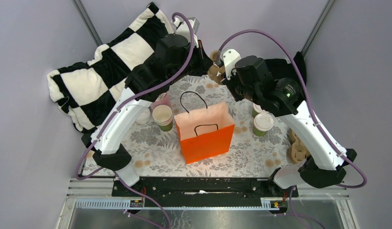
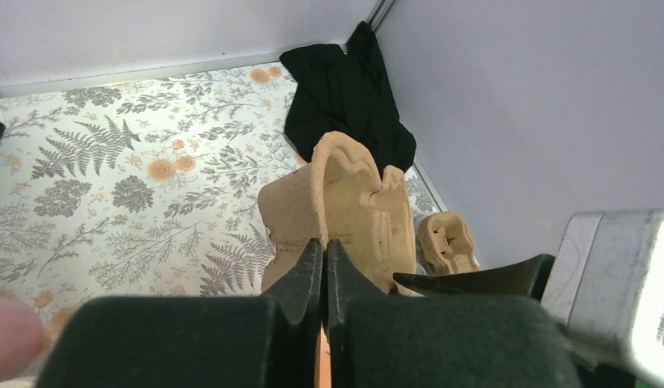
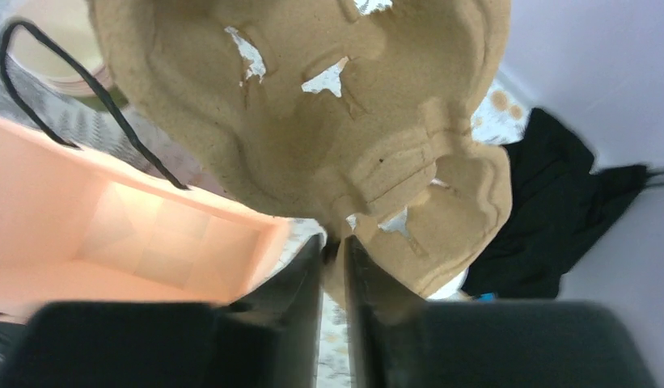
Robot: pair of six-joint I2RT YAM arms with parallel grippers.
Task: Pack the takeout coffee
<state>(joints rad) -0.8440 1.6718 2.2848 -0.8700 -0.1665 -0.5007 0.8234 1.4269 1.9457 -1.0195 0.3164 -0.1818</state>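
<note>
So both arms are stretched over to the far side of the counter and meet at a brown pulp cup carrier. The left tool has its fingers pressed together right at the carrier's near edge, and it looks like it's nipping the cardboard. The right tool is clamped on the carrier's rim as well, with just a sliver of gap and pulp sitting in it; the carrier is held up tilted in front of that wrist camera, filling most of the view. From the left wrist you can also spot one black finger of the right tool poking in from the right; a black cloth is bunched up in the corner behind.

The coffee itself: one lidded green cup stands upright on the counter to the right of the orange paper bag, near it but not touching; the second lidded cup sits just behind the first, mostly hidden under the right arm; both are outside the bag.

The bag stands open in the middle with its handles up; a stack of lidless green cups is just left of it, with a pink cup right behind the stack; a checkered blanket is heaped at the far left; a pile of spare carriers lies at the right edge, beside the right arm.
</note>
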